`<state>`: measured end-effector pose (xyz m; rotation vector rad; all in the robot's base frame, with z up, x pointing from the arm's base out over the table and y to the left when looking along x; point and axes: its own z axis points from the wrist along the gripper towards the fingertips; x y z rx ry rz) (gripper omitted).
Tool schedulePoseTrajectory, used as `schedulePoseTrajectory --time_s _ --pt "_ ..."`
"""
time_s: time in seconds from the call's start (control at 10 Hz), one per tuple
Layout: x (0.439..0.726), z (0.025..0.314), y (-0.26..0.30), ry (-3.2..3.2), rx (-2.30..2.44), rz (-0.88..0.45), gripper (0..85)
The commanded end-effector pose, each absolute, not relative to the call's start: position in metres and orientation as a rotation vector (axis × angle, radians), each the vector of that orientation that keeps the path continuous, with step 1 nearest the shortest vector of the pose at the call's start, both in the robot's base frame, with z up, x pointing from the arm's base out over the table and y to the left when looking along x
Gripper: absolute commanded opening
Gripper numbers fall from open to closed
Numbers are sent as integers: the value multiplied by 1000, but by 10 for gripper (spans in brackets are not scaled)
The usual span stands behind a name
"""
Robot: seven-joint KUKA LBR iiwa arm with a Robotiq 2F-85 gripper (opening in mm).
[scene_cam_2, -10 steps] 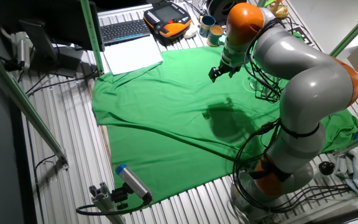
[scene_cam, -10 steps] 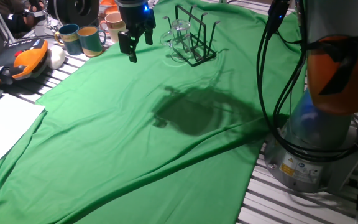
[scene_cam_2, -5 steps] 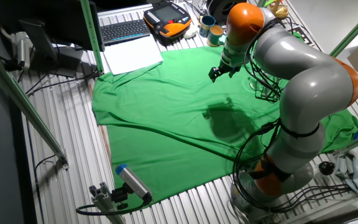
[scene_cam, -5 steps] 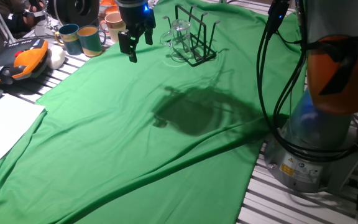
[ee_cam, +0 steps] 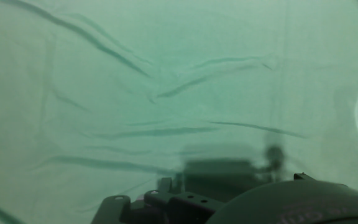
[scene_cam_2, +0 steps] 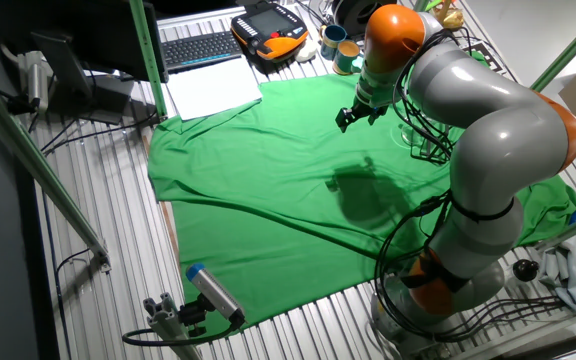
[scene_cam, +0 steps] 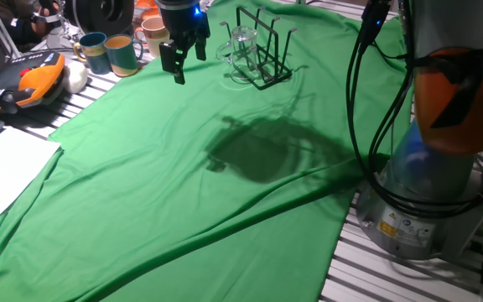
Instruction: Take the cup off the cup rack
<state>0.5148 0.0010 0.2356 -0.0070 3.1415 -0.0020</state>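
Green cloth [scene_cam: 141,193] — one cup rack [scene_cam: 264,57], one cup [scene_cam: 242,39]; gripper [scene_cam: 183,60] spread, empty.

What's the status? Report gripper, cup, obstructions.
Gripper open, empty, hanging above the green cloth. Small clear glass cup on the black wire cup rack, untouched. Nothing visible between gripper and rack.

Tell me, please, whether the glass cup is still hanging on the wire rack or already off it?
Still on it: the cup sits among the rack's prongs, while the gripper hovers beside it, jaws apart and empty.
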Motion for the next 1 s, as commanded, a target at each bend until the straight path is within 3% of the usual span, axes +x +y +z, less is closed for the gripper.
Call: schedulePoseTrajectory --time_s 0.0,0.9 --pt "515 236 1 3332 -407 -126 170" --pt "513 236 1 3306 -408 -130 170"
